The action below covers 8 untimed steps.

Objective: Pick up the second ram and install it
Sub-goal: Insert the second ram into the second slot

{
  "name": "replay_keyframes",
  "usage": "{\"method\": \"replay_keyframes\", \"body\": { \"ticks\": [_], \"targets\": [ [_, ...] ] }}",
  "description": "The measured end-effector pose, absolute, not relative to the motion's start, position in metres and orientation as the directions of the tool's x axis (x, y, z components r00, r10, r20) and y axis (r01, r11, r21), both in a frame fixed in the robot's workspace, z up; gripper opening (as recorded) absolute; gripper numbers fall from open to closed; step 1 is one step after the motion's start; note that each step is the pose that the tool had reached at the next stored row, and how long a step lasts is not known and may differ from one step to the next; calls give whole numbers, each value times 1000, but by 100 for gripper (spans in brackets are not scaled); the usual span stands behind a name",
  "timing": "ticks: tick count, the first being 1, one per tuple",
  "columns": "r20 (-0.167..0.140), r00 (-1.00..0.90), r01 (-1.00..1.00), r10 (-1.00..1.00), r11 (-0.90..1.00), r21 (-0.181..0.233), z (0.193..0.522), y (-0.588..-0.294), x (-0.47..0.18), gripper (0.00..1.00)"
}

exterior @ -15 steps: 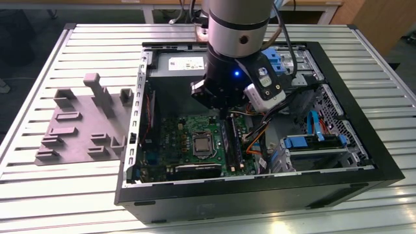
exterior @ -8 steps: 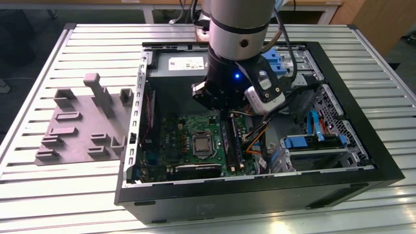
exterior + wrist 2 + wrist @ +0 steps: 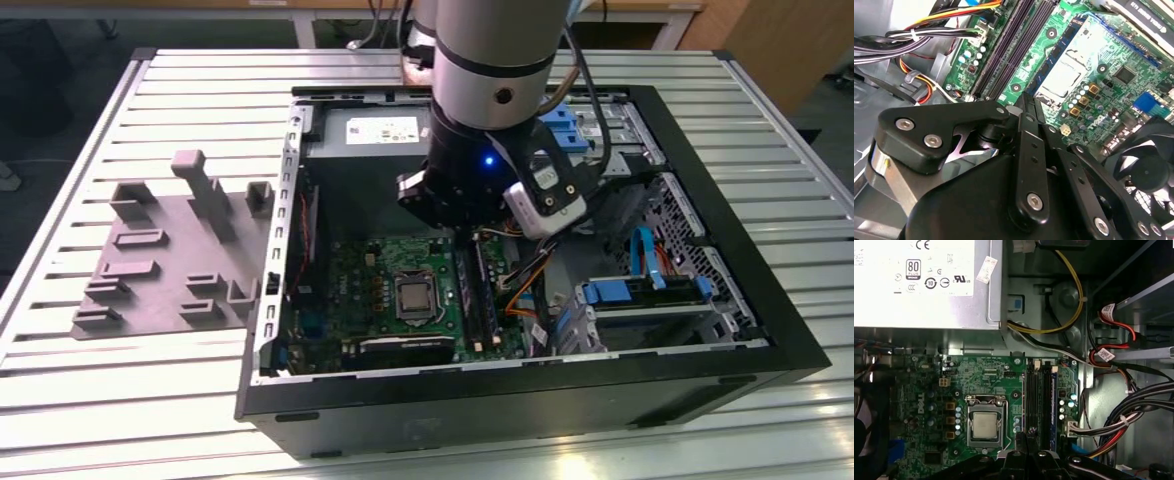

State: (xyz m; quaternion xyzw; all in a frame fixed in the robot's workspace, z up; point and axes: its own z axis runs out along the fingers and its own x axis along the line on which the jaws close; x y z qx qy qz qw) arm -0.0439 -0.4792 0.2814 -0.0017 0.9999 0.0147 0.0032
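Second ram (image 3: 1030, 405), thin dark edge-on strip on green motherboard (image 3: 979, 375), under pressed-together gripper (image 3: 1027, 434).

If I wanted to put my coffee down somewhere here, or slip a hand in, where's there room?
The bare ribbed metal table lies free around the grey moulded fixture tray and in the strip beyond the open black computer case. Inside the case it is crowded: green motherboard, cable bundles and the grey robot arm.
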Motion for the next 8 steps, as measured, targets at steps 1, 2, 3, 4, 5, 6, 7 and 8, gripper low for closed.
{"method": "replay_keyframes", "body": {
  "ticks": [1, 2, 3, 4, 5, 6, 7, 8],
  "targets": [
    [-6, -1000, -2, -2, 1000, 30, 281, -479, -43, 12],
    [-6, -1000, -1, -1, 1000, 30, 280, -479, -43, 12],
    [-6, -1000, -1, -1, 1000, 30, 280, -479, -42, 12],
    [-6, -1000, 0, 0, 1000, 31, 279, -479, -41, 12],
    [-6, -1000, 0, 0, 1000, 31, 279, -479, -40, 12],
    [-6, -1000, 0, 0, 1000, 31, 278, -479, -40, 12],
    [-6, -1000, 0, 0, 1000, 31, 278, -479, -39, 12],
    [-6, -1000, 0, 0, 1000, 31, 278, -479, -39, 12]
  ]
}}
